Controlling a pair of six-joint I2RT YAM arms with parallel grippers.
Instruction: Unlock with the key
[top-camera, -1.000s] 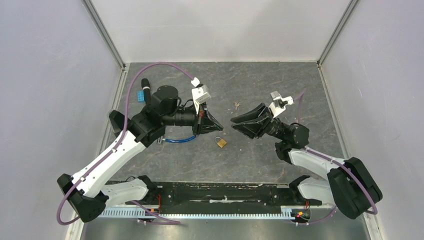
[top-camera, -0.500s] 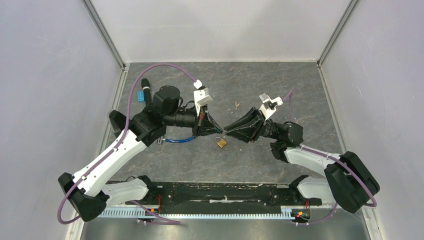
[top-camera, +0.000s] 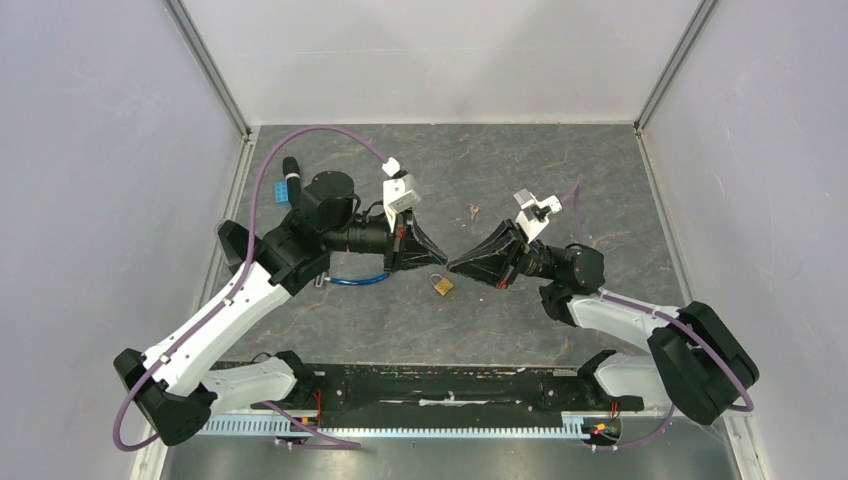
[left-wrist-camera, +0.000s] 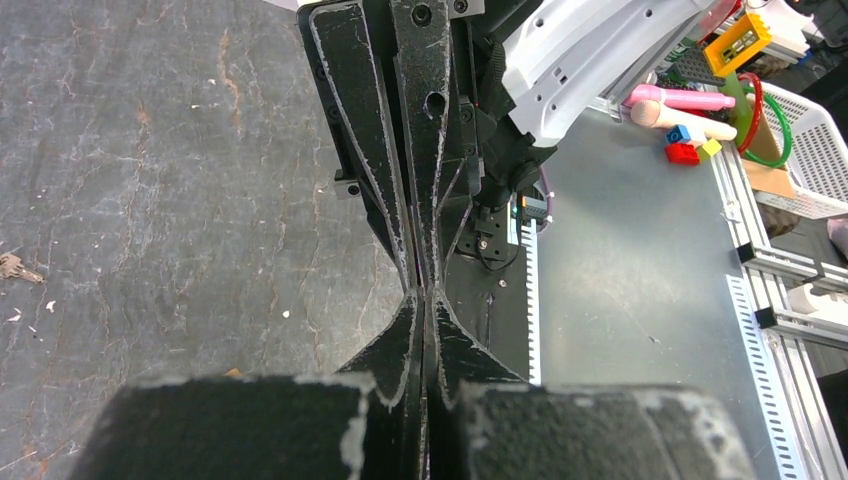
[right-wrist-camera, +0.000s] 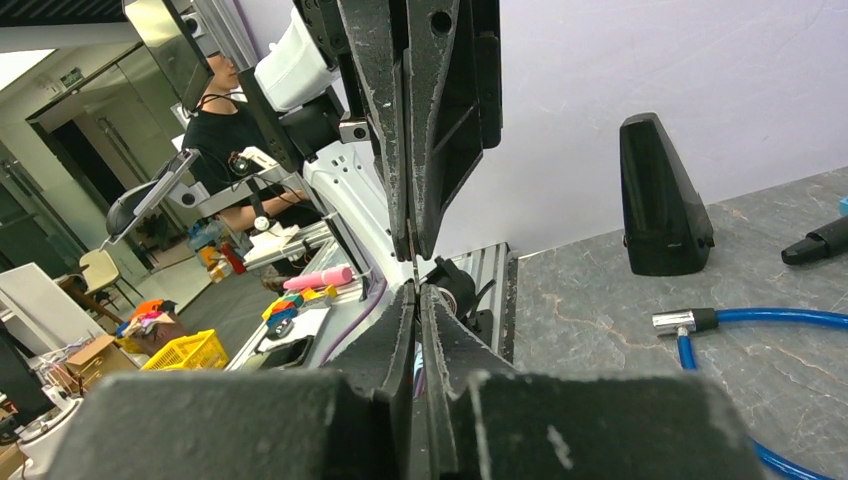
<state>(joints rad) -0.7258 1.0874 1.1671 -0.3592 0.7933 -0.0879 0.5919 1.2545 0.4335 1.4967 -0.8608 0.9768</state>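
Claws meet tip to tip above the counter (top-camera: 560, 170): left claw (top-camera: 441, 259) and right claw (top-camera: 455, 266) are each pressed together, with the thin key pinched between their tips. The padlock (top-camera: 441, 285) lies just beneath their meeting tips. Another key (top-camera: 473, 211) rests apart, beyond the right claw. This looks like a handover of the key between the claws.

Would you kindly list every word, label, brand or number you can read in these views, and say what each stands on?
No text can be read in any view.
padlock: any stamp on its brass body is too small to read.
key: too small to show markings.
green sign, in the room behind in the right wrist view: blurred, unreadable.
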